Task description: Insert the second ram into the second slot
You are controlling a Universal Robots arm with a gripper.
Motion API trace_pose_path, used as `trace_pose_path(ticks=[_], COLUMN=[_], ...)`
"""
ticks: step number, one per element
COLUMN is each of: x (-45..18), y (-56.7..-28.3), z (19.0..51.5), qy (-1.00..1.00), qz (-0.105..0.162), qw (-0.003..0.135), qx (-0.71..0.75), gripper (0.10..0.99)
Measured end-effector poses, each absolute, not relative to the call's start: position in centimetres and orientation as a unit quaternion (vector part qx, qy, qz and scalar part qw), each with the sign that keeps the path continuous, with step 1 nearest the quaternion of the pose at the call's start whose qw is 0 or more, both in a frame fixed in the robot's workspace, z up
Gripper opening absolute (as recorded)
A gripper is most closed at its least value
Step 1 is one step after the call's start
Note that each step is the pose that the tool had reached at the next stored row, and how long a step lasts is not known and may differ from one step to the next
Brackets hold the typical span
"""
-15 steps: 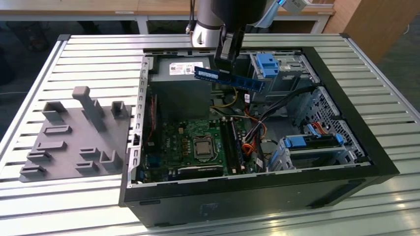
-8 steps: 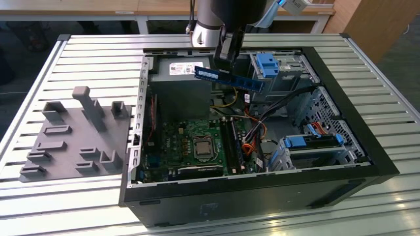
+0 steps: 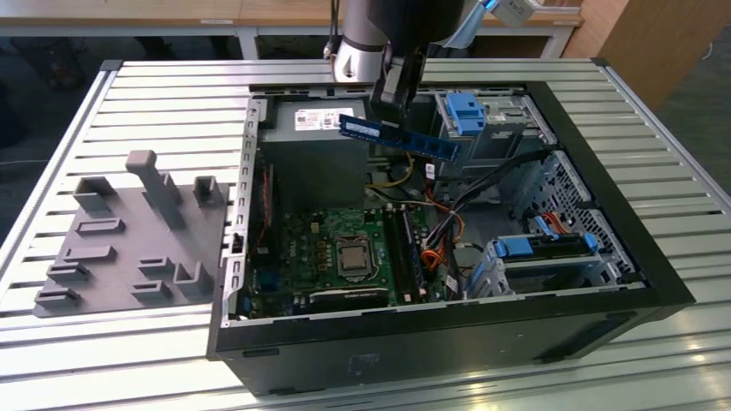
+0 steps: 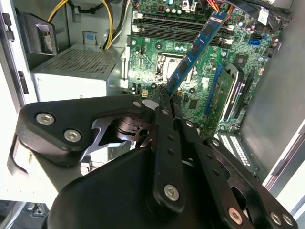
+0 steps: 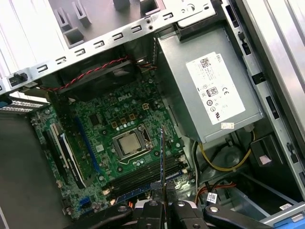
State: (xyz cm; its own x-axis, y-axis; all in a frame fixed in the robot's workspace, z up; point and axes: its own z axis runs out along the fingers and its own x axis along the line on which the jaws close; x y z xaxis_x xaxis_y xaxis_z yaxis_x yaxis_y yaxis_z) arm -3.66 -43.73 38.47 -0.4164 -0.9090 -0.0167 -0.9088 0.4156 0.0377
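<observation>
— As you're watching the feeds, how is the memory stick (image 3: 402, 139) looking?
— I'm seeing it thin, blue, dark-chipped, hanging tilted above the open computer case (image 3: 457, 342), clear of the green board (image 3: 300, 240).
— And the arm (image 3: 365, 34)?
— It's reaching down from above; its gripper (image 4: 165, 93) is clamping the stick near its middle.

Place: looking like a robotics lab or workshop — an assembly test setup.
Tabletop: a ribbed aluminium tabletop (image 3: 160, 94) is carrying the work.
Workpiece: an open computer case (image 3: 656, 282) is lying on its side, motherboard (image 3: 303, 240) showing.
Fixture: a grey moulded parts holder (image 3: 126, 248) is sitting beside it.
Machine: an industrial robot arm (image 3: 365, 38) is hanging over the case.
</observation>
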Motion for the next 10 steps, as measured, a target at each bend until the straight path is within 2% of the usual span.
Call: trace_pose_path(ticks=[10], x=[-3.67], y=[-43.73], z=[38.47], qy=[-0.848], qz=[-0.02], qw=[0.003], qx=[0.529], gripper=[0.137])
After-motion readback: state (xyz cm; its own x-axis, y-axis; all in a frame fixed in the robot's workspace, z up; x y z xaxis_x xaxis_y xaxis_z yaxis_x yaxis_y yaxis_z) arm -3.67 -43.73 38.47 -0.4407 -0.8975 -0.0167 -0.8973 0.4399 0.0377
